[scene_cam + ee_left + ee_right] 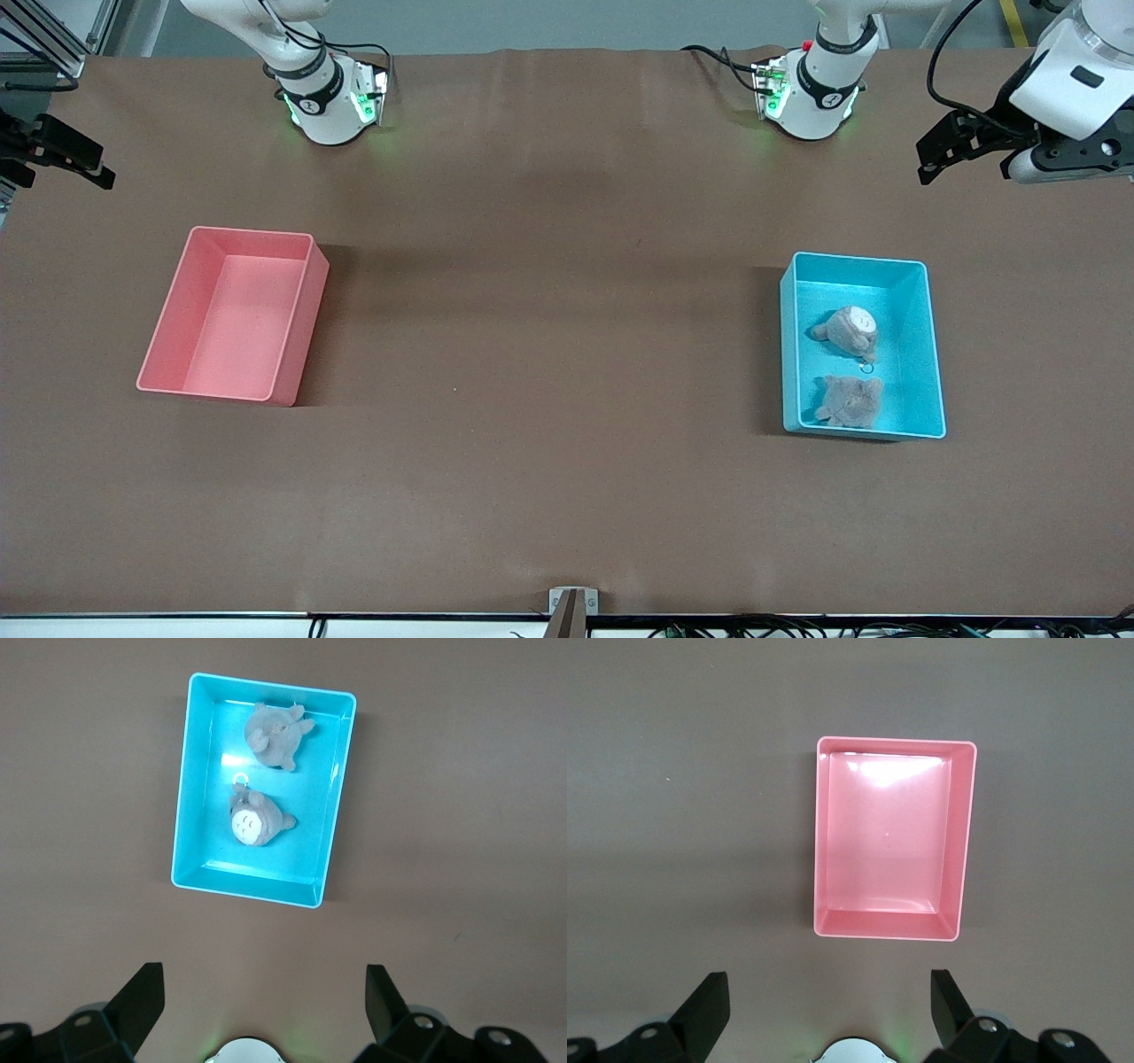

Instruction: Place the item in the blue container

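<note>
With two plush toys (849, 330) already in blue container (921, 354), nothing left nearby; left gripper (266, 1010) overhead, right gripper (828, 1010) above pink bin (961, 842), both spread empty.

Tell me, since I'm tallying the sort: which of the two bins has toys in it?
The blue container, at the left arm's end of the table, holds two grey plush toys; the pink bin holds nothing.

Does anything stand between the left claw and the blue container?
Nothing visible does. The left claw is open, up in the air, the blue container in plain sight below it, two grey plush toys lying inside.
</note>
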### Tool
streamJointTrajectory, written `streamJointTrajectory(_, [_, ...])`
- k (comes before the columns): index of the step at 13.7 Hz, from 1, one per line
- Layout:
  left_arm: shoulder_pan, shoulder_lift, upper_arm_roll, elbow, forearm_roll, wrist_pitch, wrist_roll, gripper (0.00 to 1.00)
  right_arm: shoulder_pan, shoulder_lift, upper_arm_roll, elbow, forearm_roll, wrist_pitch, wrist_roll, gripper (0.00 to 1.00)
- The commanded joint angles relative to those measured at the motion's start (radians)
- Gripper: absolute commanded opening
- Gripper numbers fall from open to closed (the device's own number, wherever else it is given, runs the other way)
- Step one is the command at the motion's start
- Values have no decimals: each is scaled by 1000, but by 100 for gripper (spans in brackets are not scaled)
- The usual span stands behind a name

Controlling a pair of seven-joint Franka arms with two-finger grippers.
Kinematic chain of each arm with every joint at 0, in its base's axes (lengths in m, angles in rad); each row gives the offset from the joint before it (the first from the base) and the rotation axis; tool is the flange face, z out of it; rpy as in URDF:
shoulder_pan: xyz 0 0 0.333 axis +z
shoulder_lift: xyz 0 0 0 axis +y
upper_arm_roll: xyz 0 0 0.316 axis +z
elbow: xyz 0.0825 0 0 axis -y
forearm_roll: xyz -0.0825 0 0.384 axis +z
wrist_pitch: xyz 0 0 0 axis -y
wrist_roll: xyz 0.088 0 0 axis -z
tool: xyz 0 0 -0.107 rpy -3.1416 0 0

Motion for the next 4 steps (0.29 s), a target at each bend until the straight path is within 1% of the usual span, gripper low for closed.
streamJointTrajectory(1, [4, 14, 7, 31, -4, -1, 33, 100, -8, -20, 7, 11, 15, -1, 1, 100])
streamJointTrajectory(4, [5, 25, 8, 39, -2, -1, 64, 100, -11, -18, 3, 9, 14, -2, -4, 100])
